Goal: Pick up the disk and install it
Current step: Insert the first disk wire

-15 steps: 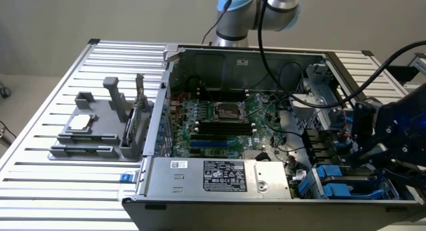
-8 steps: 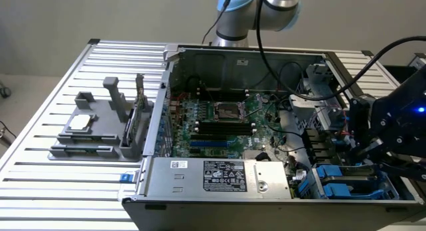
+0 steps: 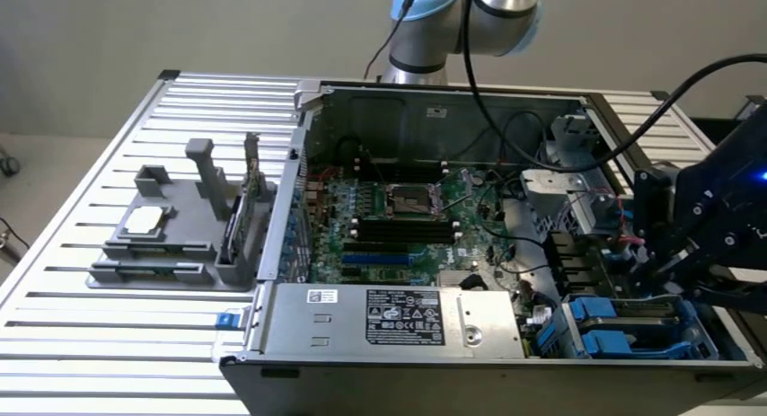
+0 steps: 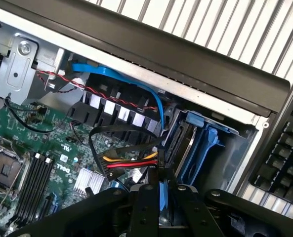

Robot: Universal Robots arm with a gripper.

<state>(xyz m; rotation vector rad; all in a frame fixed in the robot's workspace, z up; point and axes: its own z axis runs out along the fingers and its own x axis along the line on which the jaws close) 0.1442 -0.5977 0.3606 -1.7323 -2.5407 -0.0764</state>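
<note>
My gripper (image 3: 666, 286) hangs over the drive bay at the exterior view's right end of the open computer case (image 3: 419, 97). In the wrist view its two black fingers (image 4: 147, 207) stand close together, and the gripper (image 4: 164, 188) is shut on a thin blue edge, the carrier of the disk (image 4: 161, 207). The rest of the disk is hidden by the fingers. Just beyond them lies the bay with its blue plastic carriers (image 4: 205, 143). Under the gripper, the exterior view shows blue framing around a grey slab (image 3: 641, 313).
A red, yellow and black power cable (image 4: 131, 162) and a blue data cable (image 4: 136, 81) run close to the bay. The motherboard (image 3: 396, 227), the long grey power-supply box (image 3: 396, 317), a grey fixture holding a square chip (image 3: 146, 220) and a keyboard (image 4: 284, 148) lie around.
</note>
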